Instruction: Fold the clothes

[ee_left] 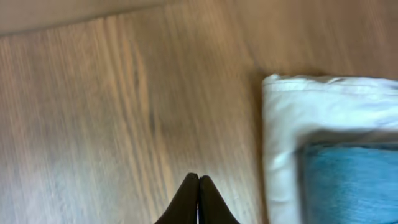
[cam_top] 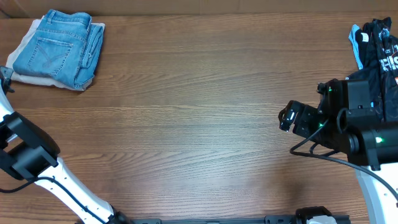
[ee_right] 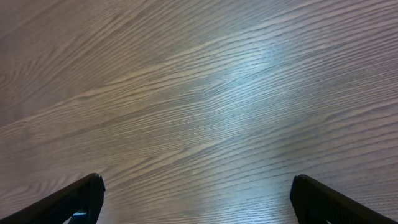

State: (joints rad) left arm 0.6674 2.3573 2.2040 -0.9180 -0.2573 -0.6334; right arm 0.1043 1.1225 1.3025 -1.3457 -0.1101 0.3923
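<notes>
**Both claws empty over bare bench; jeans folded in the far left corner.**

Nearest me, my left claw [ee_left: 198,182] is pressed together with nothing in it. It hangs over bare wood just beside the cream trousers [ee_left: 292,124]. That view is blurred, so I can't say whether the tips touch the bench [cam_top: 186,124]. I can't tell whether the arm is parked or moving either, but I don't read it as a grip. My right claw [ee_right: 196,183] is spread wide and empty above open bench, well apart from any cloth. Farther off, the jeans [cam_top: 56,46] sit as a compact stack on the cream trousers, pocket up, so the fold looks done to me. A black garment [cam_top: 379,50] is heaped at the far right edge. No bin or basket shows.
</notes>
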